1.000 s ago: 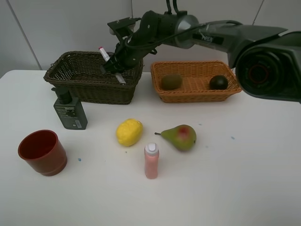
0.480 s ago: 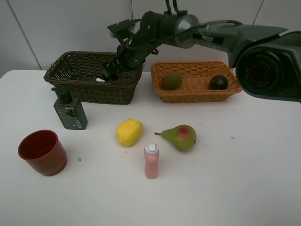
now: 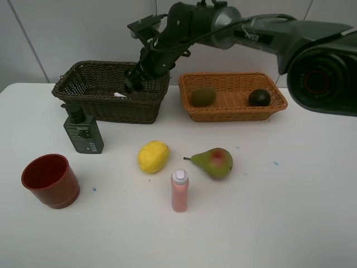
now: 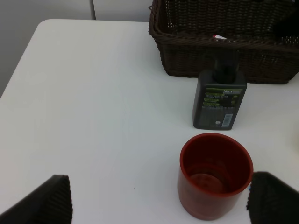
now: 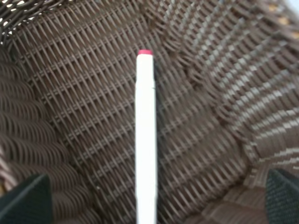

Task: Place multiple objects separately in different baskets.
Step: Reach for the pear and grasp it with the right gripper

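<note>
My right gripper (image 3: 134,84) hangs over the dark brown basket (image 3: 95,109), reaching across from the right. It is open (image 5: 152,203), and the white marker (image 5: 145,140) lies loose on the weave below; one end of the marker (image 3: 119,95) shows over the rim. The kiwi (image 3: 203,96) and the dark green fruit (image 3: 259,97) sit in the light basket (image 3: 234,113). On the table lie the lemon (image 3: 153,157), pear (image 3: 213,162), pink bottle (image 3: 179,191), pump bottle (image 3: 82,132) and red cup (image 3: 51,180). My left gripper (image 4: 159,205) is open, high above the table.
The pump bottle (image 4: 219,100) stands close against the dark basket's front wall (image 4: 224,60). The white table's left edge (image 4: 18,70) runs far from the cup. The right arm (image 3: 268,36) spans above the light basket.
The right gripper came down into the dark basket with the marker, opened and let it go. The marker now lies on the basket floor and the gripper has lifted a little.
</note>
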`<action>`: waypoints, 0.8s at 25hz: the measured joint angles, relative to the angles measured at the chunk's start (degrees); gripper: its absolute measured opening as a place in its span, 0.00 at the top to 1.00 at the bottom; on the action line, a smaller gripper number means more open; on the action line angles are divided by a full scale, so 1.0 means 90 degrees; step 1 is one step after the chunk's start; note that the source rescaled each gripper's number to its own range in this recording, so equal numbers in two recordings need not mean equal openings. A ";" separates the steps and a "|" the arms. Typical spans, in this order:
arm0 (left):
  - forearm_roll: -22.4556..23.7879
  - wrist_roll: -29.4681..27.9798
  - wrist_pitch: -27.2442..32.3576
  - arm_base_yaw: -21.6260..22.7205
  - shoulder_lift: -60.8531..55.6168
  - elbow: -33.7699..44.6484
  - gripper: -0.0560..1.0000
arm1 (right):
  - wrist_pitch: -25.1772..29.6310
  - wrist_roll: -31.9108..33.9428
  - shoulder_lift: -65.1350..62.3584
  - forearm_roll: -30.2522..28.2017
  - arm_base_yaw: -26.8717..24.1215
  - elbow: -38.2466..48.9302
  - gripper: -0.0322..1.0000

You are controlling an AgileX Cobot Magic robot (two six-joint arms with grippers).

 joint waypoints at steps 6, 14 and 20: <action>0.0000 0.0000 0.0000 0.0000 0.0000 0.0000 0.02 | 0.0993 -0.0115 -0.0745 -0.0788 0.0000 0.0000 0.00; 0.0000 0.0005 0.0000 0.0000 0.0000 0.0000 0.02 | 0.2997 -0.0404 -0.1618 -0.1378 0.0000 0.0000 0.00; 0.0000 0.0005 0.0000 0.0000 0.0000 0.0000 0.02 | 0.3267 -0.0409 -0.1982 -0.1083 0.0000 0.0032 0.00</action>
